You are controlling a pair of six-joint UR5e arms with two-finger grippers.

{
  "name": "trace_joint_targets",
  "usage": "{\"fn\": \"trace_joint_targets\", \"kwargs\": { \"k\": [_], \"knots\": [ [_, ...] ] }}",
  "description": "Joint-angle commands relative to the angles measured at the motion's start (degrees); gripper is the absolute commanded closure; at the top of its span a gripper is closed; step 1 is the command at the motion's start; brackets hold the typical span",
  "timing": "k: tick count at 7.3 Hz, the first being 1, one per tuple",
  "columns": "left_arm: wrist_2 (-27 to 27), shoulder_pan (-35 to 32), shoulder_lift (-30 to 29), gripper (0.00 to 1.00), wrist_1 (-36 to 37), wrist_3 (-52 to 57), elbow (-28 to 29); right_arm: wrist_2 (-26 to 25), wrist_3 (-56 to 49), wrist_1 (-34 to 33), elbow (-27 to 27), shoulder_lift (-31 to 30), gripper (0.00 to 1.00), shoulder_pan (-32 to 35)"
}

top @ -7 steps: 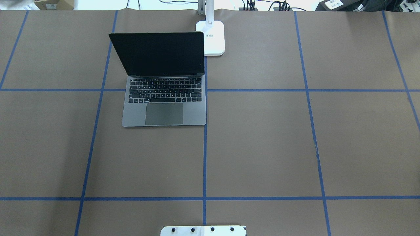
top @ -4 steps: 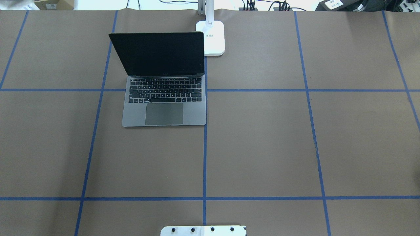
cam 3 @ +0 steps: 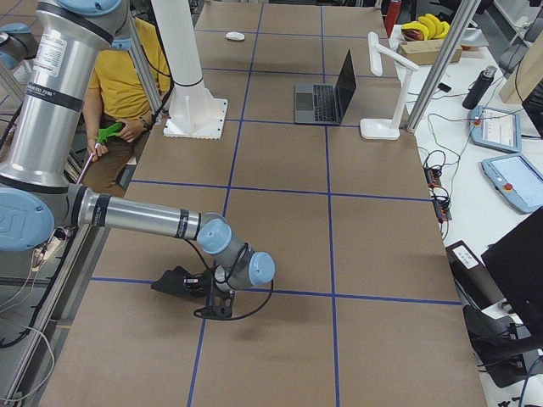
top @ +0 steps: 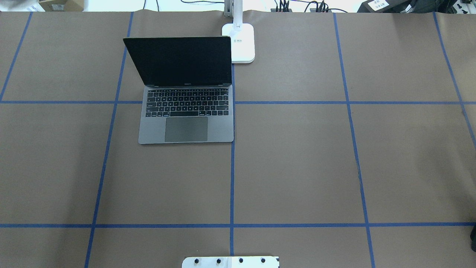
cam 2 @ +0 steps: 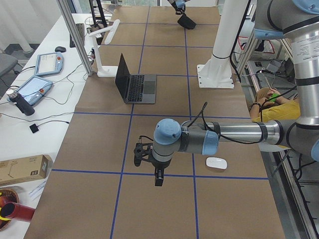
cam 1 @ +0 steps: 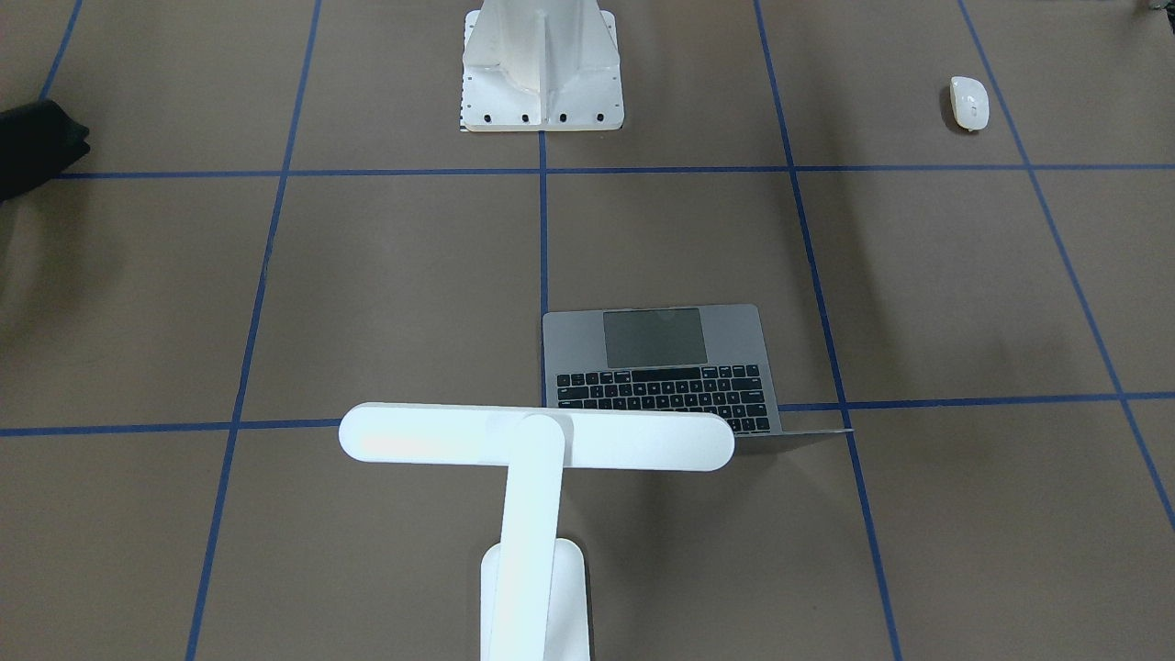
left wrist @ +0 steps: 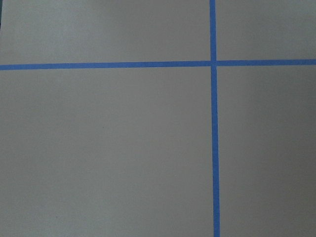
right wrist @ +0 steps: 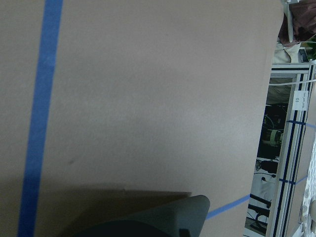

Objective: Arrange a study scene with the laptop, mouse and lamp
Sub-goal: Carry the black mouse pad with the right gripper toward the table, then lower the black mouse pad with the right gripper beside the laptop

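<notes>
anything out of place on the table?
Only the mouse: it lies alone near the robot's edge, far from the open laptop. The lamp stands upright by the laptop's screen.

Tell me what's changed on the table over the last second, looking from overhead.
A dark shape has come into the overhead view at its right edge, near the bottom corner, on the right arm's side. Too little of it shows to tell what it is. Nothing was taken hold of or let go in view. The open laptop and the lamp behind it stayed where they were.
</notes>
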Motion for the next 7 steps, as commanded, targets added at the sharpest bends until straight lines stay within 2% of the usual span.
{"fn": "trace_joint_targets", "kwargs": {
  "k": [1, 3, 5, 7],
  "knots": [
    [0.09, 0.00, -0.05, 0.00, 0.25, -0.01, 0.35, 1.82, 11.42, -0.35, 4.96, 8.71, 1.00, -0.17],
    [0.09, 0.00, -0.05, 0.00, 0.25, -0.27, 0.62, 2.43, 23.08, -0.18, 5.07, 20.22, 1.00, -2.44],
    [0.18, 0.00, -0.05, 0.00, 0.25, -0.36, 0.71, 2.00, 37.51, 1.83, 3.76, 29.28, 1.00, -10.86],
    [0.18, -0.09, -0.05, 0.00, 0.25, -0.45, 1.32, 1.73, 47.44, 12.25, 2.96, 31.69, 1.00, -14.22]
  ]
}}
